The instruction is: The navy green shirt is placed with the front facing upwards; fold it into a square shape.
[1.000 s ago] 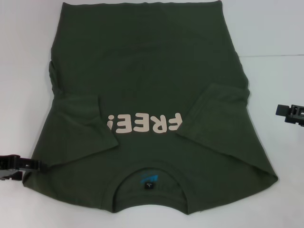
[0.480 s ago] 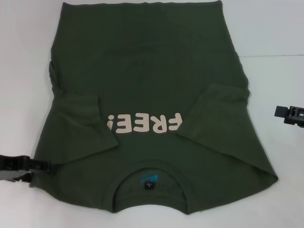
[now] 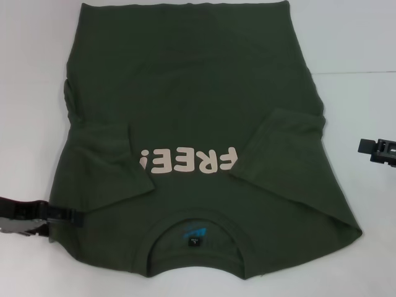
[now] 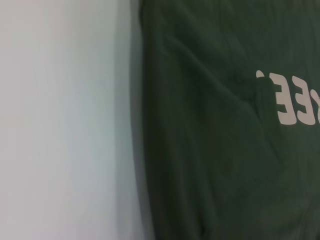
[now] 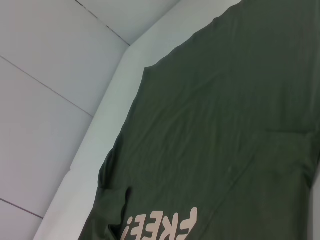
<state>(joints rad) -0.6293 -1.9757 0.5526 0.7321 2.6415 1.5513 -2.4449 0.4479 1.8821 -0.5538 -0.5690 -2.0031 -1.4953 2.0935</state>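
- Left gripper [image 3: 65, 216] has slid right onto the near-left shoulder of the dark olive-green cotton T-shirt [image 3: 192, 105], likely starting a grasp
- Fingers' state: cannot tell
- Right gripper [image 3: 365, 146] waits apart, unchanged

- Table [image 3: 359, 37]: white, smooth, matte top; fills the head view on the left, right and near sides.
- Seam: a thin straight line crosses the table top on the right side, running toward the right edge.
- Floor [image 5: 45, 100]: seen in the right wrist view beyond the table's far edge; pale grey, large panels divided by thin dark joints.
- Light: even and diffuse, soft shadows only.
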